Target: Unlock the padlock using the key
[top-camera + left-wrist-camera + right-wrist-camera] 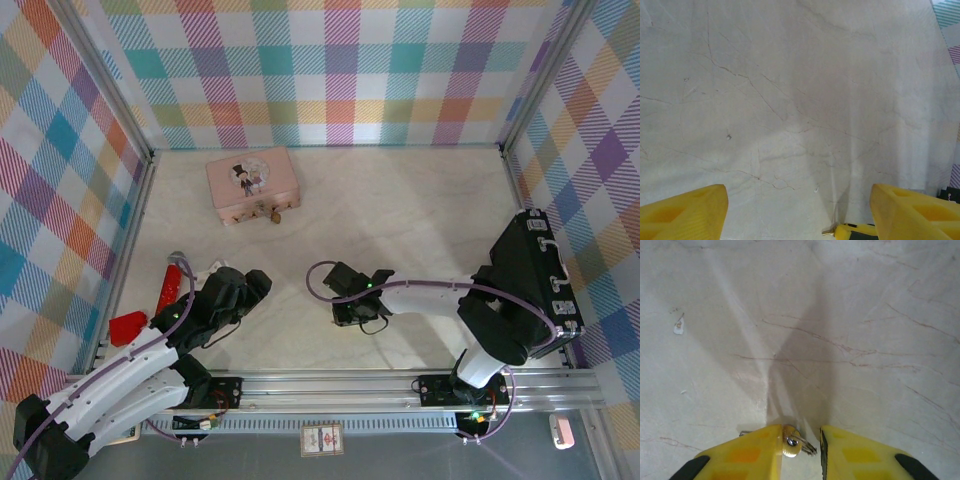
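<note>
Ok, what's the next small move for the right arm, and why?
Probably close the right gripper's fingers before heading toward the padlock at the front edge of the pink case: a small metal piece, likely the key, sits between its close-set fingers, and the lock is well ahead.

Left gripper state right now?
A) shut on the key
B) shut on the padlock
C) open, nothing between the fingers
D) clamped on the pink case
C: in the left wrist view the left gripper has its yellow fingers spread far apart, with bare table showing between them.
</note>
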{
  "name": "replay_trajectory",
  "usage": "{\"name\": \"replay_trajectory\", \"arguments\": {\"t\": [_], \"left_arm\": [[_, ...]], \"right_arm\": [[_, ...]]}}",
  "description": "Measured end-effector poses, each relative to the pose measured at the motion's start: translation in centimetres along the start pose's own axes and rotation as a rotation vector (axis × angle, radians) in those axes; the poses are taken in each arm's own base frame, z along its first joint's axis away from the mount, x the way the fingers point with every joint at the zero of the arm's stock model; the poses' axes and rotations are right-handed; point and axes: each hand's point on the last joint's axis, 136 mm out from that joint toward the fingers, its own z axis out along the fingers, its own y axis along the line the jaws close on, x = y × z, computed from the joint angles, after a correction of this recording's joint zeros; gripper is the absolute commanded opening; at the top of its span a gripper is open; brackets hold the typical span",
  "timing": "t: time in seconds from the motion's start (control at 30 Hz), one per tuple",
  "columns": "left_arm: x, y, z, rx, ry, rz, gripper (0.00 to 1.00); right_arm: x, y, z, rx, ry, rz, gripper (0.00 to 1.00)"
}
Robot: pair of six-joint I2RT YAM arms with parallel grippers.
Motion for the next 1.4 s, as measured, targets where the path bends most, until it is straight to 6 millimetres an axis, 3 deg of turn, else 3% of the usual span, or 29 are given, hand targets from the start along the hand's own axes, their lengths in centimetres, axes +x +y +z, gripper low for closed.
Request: {"name": "replay_trajectory", "arguments": {"t": [0.3,0.5,0.7,1.13,1.3,1.4], "left_arm": [[0.0,0.0,0.0,0.0,-0.001,-0.001,0.76],[0.2,0.1,0.3,-0.008,0.006,0.002,0.76],[0.6,-0.9,0.7,0.039,0.03,-0.005,0.75],[3.4,-6.3,2.0,0.253,0.124,0.02,0.72],[4.2,-7.3,1.8,0.298,0.122,0.152,0.72],[4.7,-8.4,1.1,0.354,0.108,0.317,0.72]], "right_arm": [[-0.1,0.7,0.1,-0.034,0.005,0.004,0.01],[-0.1,0.9,-0.3,-0.052,-0.005,0.013,0.0],[-1.7,1.6,-3.6,-0.172,-0.117,0.091,0.0],[-6.7,4.1,-9.5,-0.44,-0.32,0.292,0.0],[-8.8,4.0,-11.1,-0.504,-0.379,0.37,0.0],[-10.1,3.6,-11.9,-0.541,-0.407,0.426,0.0]]}}
